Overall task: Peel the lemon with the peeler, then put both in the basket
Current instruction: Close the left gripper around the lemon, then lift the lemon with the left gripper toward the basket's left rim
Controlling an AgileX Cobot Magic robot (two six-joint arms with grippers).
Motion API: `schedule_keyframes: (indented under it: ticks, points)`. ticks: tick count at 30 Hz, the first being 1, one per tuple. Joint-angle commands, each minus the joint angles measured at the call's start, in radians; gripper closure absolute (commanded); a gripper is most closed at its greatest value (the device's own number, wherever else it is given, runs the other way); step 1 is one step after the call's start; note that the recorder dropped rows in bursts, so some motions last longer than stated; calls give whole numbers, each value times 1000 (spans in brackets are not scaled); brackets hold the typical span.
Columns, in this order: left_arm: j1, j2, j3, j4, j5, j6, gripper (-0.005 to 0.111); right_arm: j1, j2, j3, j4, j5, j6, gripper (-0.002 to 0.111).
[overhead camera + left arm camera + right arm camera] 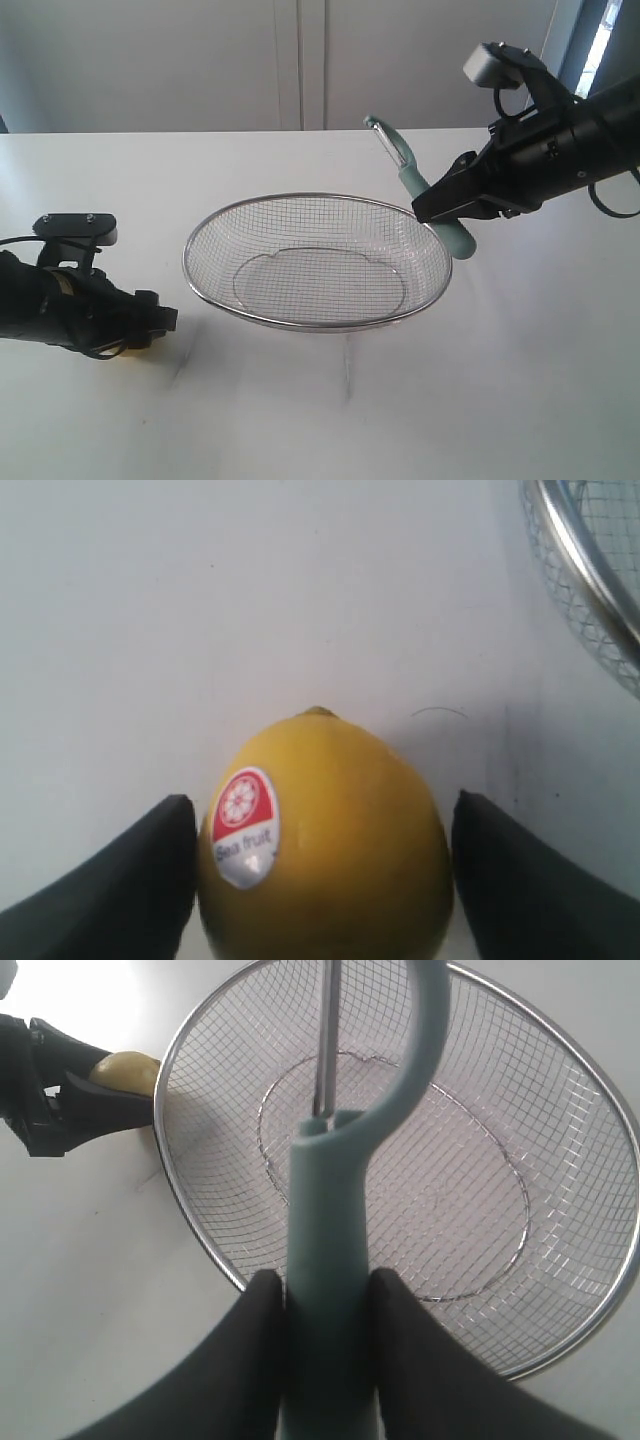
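one sticker (244, 827) in my sights, stuck on the lemon (340, 870). its top half is red with a white citrus-slice emblem. the lower half is grey, and there i read "sea fruit" in dark letters. a tiny mark sits under the words, too small for me to make out.

White table (300, 430): wire basket (320, 326) mid-table, lemon (325, 850) (red sticker) left of it.
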Motion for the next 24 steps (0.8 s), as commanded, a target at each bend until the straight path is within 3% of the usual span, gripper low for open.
schedule_keyframes:
  ticks: [1, 4, 6, 8, 10, 15, 24]
  points:
    - [-5, 2, -4, 1, 9, -5, 50, 1, -8, -8, 12, -2, -11, 108]
    - [-5, 2, -4, 1, 17, -5, 65, 1, -8, -8, 12, -2, -11, 108]
    - [-5, 2, -4, 1, 52, 0, 84, 1, -8, -8, 12, -2, -11, 108]
    - [-5, 0, -4, 19, 69, 64, 99, 1, -8, -8, 12, -2, -11, 108]
    - [-5, -20, -4, 25, 84, 155, 107, 1, -8, -8, 12, -2, -11, 108]
    - [-5, -115, -6, 25, 97, 268, 107, 1, -8, -8, 12, -2, -11, 108]
    - [-5, -326, -6, 25, 105, 268, 107, 1, -8, -8, 12, -2, -11, 108]
